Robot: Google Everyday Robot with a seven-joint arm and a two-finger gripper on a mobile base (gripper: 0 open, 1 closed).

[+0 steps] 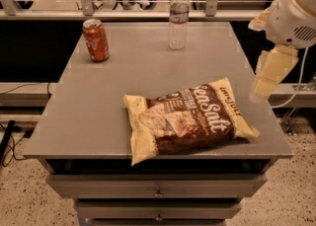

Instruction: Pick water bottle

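Observation:
The water bottle (178, 18) is a small clear ribbed bottle with a white cap and a pale label band. It stands upright near the far edge of the grey table (98, 101), right of centre. My gripper (269, 74) hangs off the white arm at the table's right edge. It is above the table's surface, well to the right of the bottle and nearer the camera. It holds nothing that I can see.
An orange-red soda can (95, 40) stands at the far left of the table. A brown and cream Sea Salt chip bag (187, 121) lies flat at the front. A rail and glass barrier (148, 13) run behind the table. Drawers (158, 190) sit below the tabletop.

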